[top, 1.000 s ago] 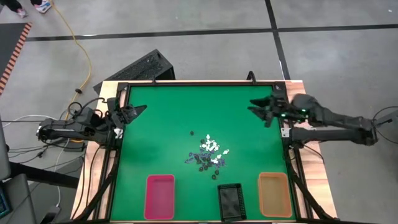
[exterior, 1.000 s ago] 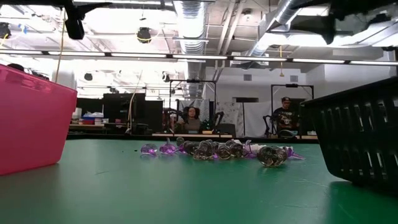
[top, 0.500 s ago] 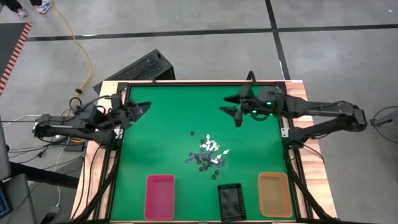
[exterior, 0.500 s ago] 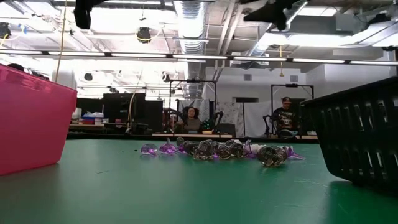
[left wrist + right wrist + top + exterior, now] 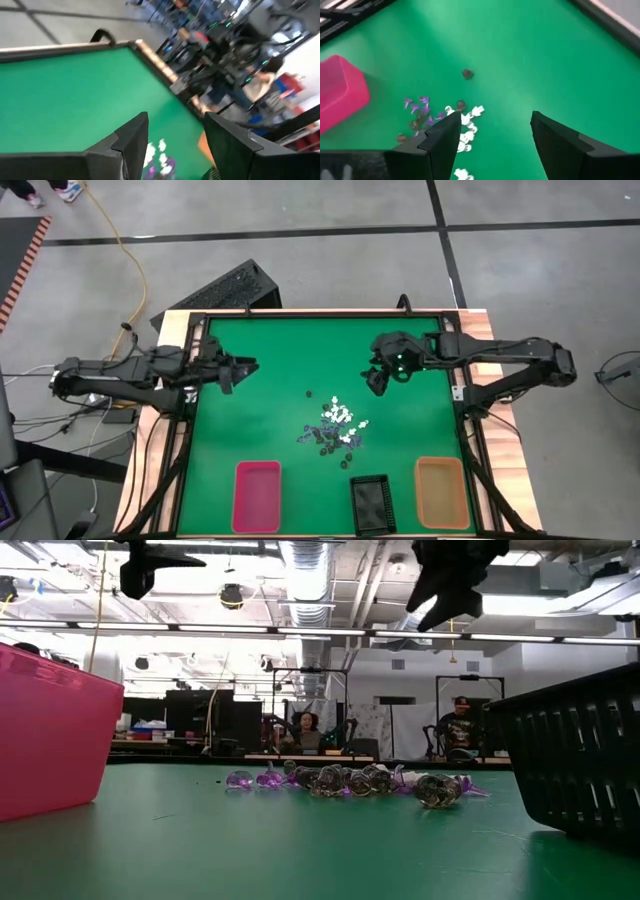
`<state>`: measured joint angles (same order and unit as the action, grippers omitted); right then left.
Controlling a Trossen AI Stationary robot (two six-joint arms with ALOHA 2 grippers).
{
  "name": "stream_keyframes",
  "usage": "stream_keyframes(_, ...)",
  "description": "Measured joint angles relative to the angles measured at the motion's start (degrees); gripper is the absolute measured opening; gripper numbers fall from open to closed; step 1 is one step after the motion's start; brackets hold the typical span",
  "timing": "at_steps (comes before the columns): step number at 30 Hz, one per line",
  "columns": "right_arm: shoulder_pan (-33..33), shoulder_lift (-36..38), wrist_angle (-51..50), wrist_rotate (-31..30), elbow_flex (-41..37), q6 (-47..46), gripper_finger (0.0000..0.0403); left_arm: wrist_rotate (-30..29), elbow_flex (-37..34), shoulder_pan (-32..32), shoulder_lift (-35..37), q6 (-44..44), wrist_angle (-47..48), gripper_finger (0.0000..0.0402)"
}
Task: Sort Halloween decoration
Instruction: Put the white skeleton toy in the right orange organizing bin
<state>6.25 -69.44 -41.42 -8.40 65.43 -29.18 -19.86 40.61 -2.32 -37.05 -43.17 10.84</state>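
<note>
The Halloween decoration is a small heap of white, black and purple trinkets (image 5: pixel 336 430) lying on the green mat (image 5: pixel 270 410) near its middle; the heap also shows in the low view (image 5: pixel 350 780) and the right wrist view (image 5: pixel 445 116). One dark trinket (image 5: pixel 308 393) lies apart, farther back. My left gripper (image 5: pixel 243 368) hangs open above the mat's left part, away from the heap (image 5: pixel 157 160). My right gripper (image 5: pixel 377 383) hangs open above the mat, farther back and slightly right of the heap, tipped down toward it. Neither holds anything.
Three trays stand along the near edge: a pink one (image 5: pixel 257 495) at the left, a black slotted one (image 5: pixel 370 503) in the middle and an orange one (image 5: pixel 441 492) at the right. A black frame (image 5: pixel 320 314) rims the mat. People sit in the room behind (image 5: pixel 460 725).
My right gripper has swung from the mat's right edge toward its middle and tipped downward, staying open. My left gripper has reached out from the left edge toward the table's right, staying open. The trinkets have not moved.
</note>
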Motion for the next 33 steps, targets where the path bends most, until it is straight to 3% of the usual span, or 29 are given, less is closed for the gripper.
stream_keyframes(6,-1.01,-6.79,-0.08,-1.43,-0.02,-6.14,0.0269,1.07,2.11,1.82,-3.73,-5.23,8.03,0.0183)
stream_keyframes(15,-6.00,-18.07,1.34,-0.47,-0.02,-11.46,0.0269,9.53,2.11,3.85,-4.53,-9.82,9.50,0.0183)
stream_keyframes(23,-14.25,-23.90,1.78,-0.46,-0.02,-14.40,0.0269,10.56,2.11,3.93,-5.16,-10.69,12.00,0.0183)
stream_keyframes(33,-18.93,-27.96,0.26,-0.71,-0.04,-11.57,0.0269,11.11,2.09,3.93,-10.02,-10.91,12.84,0.0183)
